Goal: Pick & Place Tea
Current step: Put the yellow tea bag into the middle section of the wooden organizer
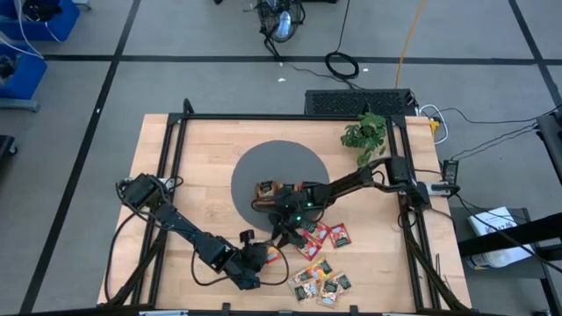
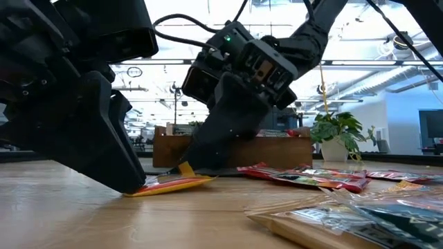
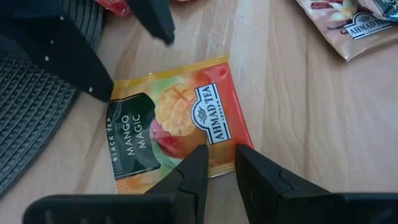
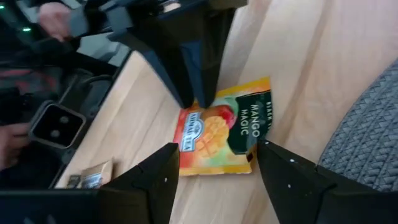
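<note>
One flat orange-yellow mango tea sachet (image 3: pixel 174 121), printed with a dark green label panel, lying on the light wooden table (image 1: pixel 202 149) just off the edge of the round grey woven mat (image 1: pixel 281 171). Touched at one short edge by the left gripper (image 3: pixel 217 165), fingers nearly together on the foil, that edge down on the wood in the low view. Poised right over the opposite end, the right gripper (image 4: pixel 214 162), fingers spread wide to either side of the sachet and holding nothing. Scattered just beside this, toward the near right of the table, a loose cluster of further red and dark green sachets (image 1: pixel 320 263), some overlapping. Resting on the mat, a brown wooden tray (image 1: pixel 268 190), partly covered by the right arm. At the far right corner, a small green potted plant (image 1: pixel 365 133).
</note>
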